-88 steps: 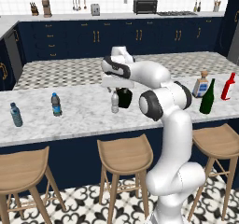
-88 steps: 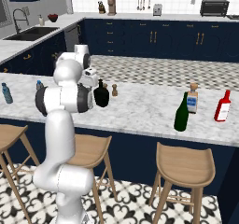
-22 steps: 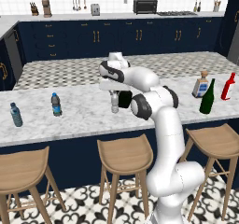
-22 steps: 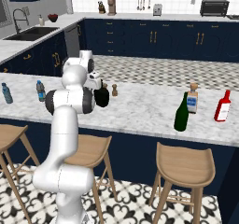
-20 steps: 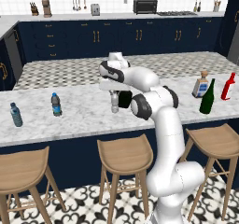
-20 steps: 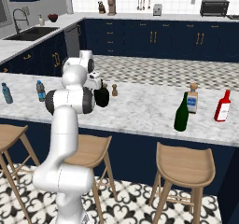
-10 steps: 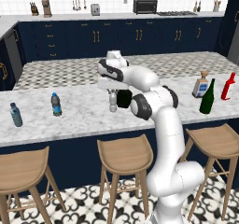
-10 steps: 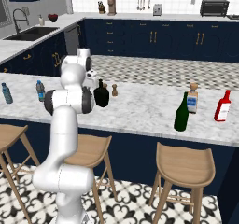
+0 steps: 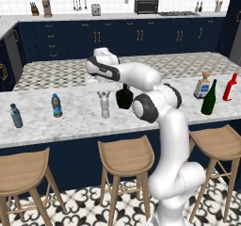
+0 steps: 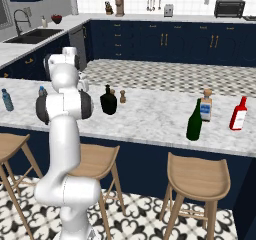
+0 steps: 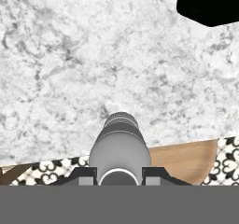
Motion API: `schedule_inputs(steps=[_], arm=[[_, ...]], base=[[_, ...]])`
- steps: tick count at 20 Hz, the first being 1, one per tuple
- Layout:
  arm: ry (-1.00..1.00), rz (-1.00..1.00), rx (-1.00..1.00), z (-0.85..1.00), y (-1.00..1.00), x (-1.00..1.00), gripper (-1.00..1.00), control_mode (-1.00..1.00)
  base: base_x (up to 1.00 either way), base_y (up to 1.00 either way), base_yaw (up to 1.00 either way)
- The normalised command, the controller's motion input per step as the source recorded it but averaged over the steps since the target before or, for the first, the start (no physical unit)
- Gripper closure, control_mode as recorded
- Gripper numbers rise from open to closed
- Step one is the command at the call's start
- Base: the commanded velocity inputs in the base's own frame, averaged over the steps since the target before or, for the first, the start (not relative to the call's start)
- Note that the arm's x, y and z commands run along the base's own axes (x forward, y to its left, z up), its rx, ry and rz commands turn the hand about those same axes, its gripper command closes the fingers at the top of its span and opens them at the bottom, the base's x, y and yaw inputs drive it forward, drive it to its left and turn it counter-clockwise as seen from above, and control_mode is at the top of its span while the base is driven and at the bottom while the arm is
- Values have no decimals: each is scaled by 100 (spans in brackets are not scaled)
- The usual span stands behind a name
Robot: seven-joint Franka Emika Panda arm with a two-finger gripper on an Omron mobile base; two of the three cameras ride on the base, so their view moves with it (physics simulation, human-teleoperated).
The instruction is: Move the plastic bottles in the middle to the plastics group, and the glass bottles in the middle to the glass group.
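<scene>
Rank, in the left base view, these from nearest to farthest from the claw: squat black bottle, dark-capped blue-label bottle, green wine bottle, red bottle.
Measured from the claw:
1. Squat black bottle, just right of it.
2. Dark-capped blue-label bottle, to the left.
3. Green wine bottle, far right.
4. Red bottle, beyond it, at the counter's right end.

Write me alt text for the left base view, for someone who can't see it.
A white robot arm reaches over a marble kitchen island, its gripper closed on the cap of a small clear-greyish plastic bottle beside a squat black glass bottle. Two blue-labelled water bottles stand far left; a dark green wine bottle, a clear square bottle and a red bottle stand far right.
</scene>
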Motion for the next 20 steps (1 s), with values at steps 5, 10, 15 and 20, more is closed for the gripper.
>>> schedule_inputs(steps=[5, 10, 15, 20], arm=[[-4, 10, 0, 8, 67, -42, 100, -100], [-1, 10, 1, 0, 56, -13, 100, -100], [-1, 10, 5, 0, 39, -2, 100, -100], [0, 8, 7, 0, 34, 13, 100, -100]], base=[[0, 0, 0], [0, 0, 0], [0, 0, 0], [0, 0, 0]])
